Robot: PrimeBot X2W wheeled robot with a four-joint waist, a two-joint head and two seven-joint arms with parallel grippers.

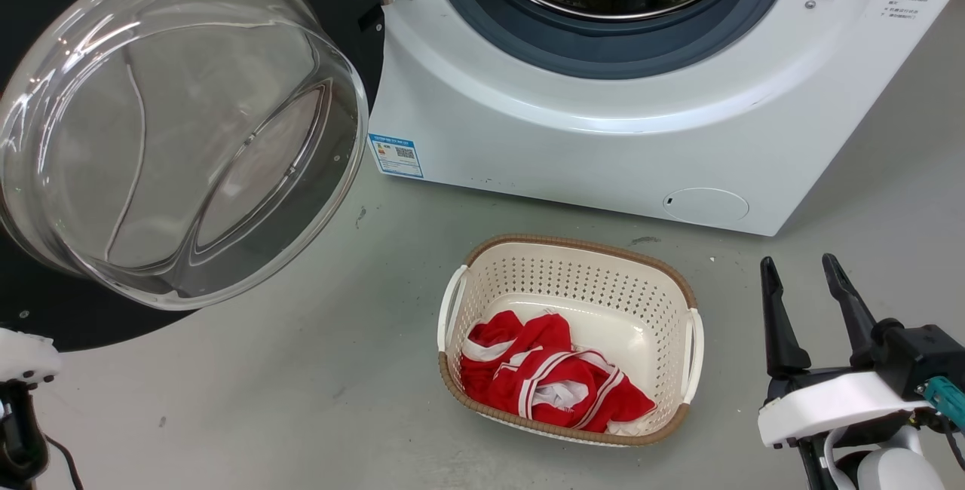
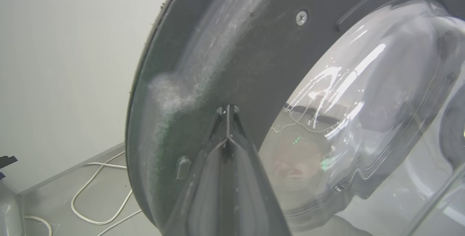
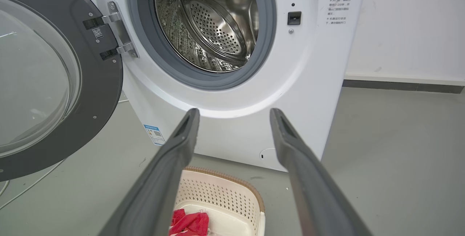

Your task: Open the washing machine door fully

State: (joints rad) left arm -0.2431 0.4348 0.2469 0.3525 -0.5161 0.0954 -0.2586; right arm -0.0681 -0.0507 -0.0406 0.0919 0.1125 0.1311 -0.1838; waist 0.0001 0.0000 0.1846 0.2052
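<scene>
The washing machine door (image 1: 181,128) stands swung wide at the upper left of your head view, its rim cut off by the frame edges. Your right wrist view adds its hinge (image 3: 116,29) on the washing machine (image 1: 565,143). Your left end effector (image 2: 227,110) is pressed together, tips at the door's dark inner ring; contact is hard to make out. Your right end effector (image 1: 799,260) is spread and empty at lower right, near the basket (image 1: 528,279) of red cloth (image 1: 543,377).
</scene>
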